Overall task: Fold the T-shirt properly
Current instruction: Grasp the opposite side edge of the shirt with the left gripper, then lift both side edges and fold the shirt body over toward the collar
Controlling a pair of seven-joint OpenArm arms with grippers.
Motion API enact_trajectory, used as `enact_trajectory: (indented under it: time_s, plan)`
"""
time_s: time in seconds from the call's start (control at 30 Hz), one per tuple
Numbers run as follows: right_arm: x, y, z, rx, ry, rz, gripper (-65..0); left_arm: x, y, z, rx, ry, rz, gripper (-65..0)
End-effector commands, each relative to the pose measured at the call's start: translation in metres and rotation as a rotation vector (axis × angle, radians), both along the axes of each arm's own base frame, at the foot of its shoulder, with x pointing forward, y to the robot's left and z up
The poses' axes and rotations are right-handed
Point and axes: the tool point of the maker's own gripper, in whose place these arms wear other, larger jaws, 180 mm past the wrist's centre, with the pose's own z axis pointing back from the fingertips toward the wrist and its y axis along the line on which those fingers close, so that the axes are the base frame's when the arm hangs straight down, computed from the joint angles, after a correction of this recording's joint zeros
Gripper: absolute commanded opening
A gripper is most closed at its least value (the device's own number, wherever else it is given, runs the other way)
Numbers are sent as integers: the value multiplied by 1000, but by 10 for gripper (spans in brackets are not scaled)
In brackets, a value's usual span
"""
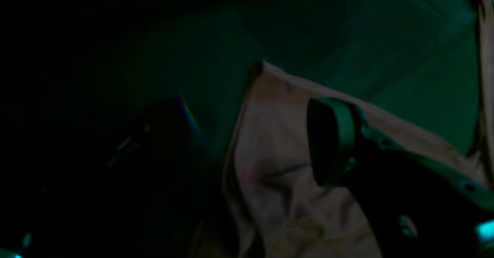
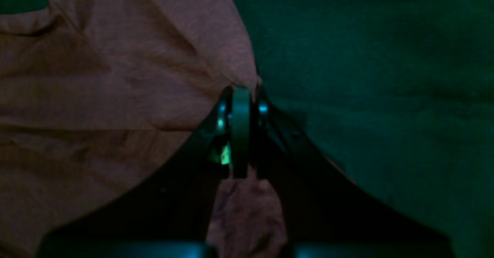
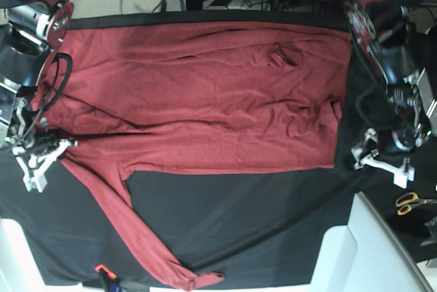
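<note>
Two pincers split the work: the right pincer (image 2: 241, 96) grips the T-shirt (image 3: 205, 94) edge, the left pincer (image 1: 251, 134) gapes wide above cloth, so a fresh grasp seems next.

Desk (image 3: 273, 210) draped in black cloth (image 3: 246, 230), bare and dark from 4 to 6 o'clock. Spread flat across upper half, 9 through 3 o'clock: brick-red T-shirt (image 3: 205, 94), wrinkled, side edge running straight across near centre. One long sleeve (image 3: 130, 224) trailing toward 7 o'clock, cuff bunched near front edge. Orange-handled scissors (image 3: 412, 201) at 4 o'clock, beside desk's edge.
</note>
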Motion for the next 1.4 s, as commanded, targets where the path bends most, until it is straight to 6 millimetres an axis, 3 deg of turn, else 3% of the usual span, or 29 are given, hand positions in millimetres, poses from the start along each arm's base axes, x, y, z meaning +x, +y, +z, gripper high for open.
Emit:
enact_trajectory:
  time_s: [0.0, 0.1, 0.33, 0.77, 0.87, 1.07, 1.37]
  plan:
    - [18, -9, 20, -14, -65, -10, -644, 23, 3, 16, 13, -65, -3, -179]
    - [19, -10, 22, -15, -68, -10, -644, 40, -12, 2, 22, -52, -45, -179]
    - [20, -10, 23, -16, -71, -11, -644, 56, -27, -22, 4, -28, -5, -179]
    - [21, -11, 24, -17, -77, -12, -644, 42, -34, -52, 19, 10, 11, -183]
    - [21, -11, 24, -17, -77, -12, -644, 39, -34, -54, 21, 19, 8, -273]
    - [21, -11, 24, -17, -78, -12, -644, 38, -32, -54, 17, 19, 14, -637]
    - [21, -11, 24, -16, -78, -12, -644, 44, -30, -48, 23, 6, 13, -650]
